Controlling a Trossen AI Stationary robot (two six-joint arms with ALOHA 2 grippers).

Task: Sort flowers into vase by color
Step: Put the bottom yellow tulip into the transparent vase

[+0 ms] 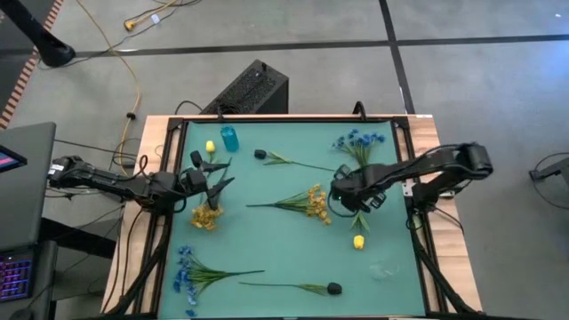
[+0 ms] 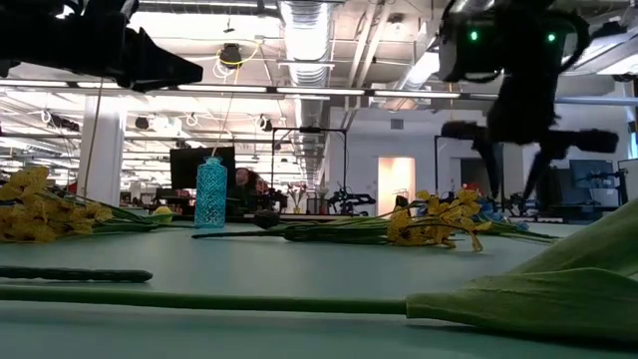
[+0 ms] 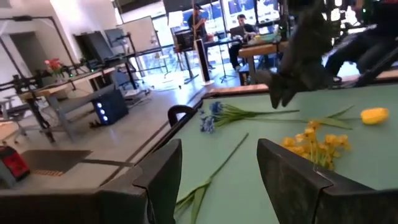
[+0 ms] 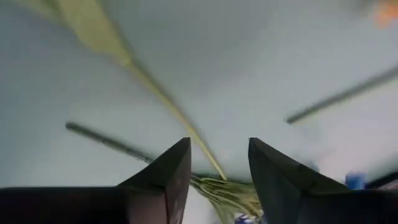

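Observation:
My right gripper (image 1: 341, 196) (image 4: 217, 143) is open and points down over the stems of a blue blossom sprig (image 1: 360, 142) near the mat's far right. A thin stem (image 4: 186, 130) runs under the gap between its fingers; I cannot tell whether they touch it. My left gripper (image 1: 222, 178) (image 3: 217, 146) is open and level over the mat's left side, above a yellow cluster (image 1: 206, 216). A blue lattice vase (image 1: 230, 138) (image 2: 211, 194) stands upright at the far left. Another yellow cluster (image 1: 311, 203) (image 3: 317, 146) lies on its side mid-mat.
Lying on the mat: a yellow bud (image 1: 210, 147) beside the vase, a dark bud (image 1: 260, 154), a yellow bud (image 1: 358, 241), a blue sprig (image 1: 187, 268) and a dark bud (image 1: 333, 288) near the front edge. A clear object (image 1: 382, 267) sits near right.

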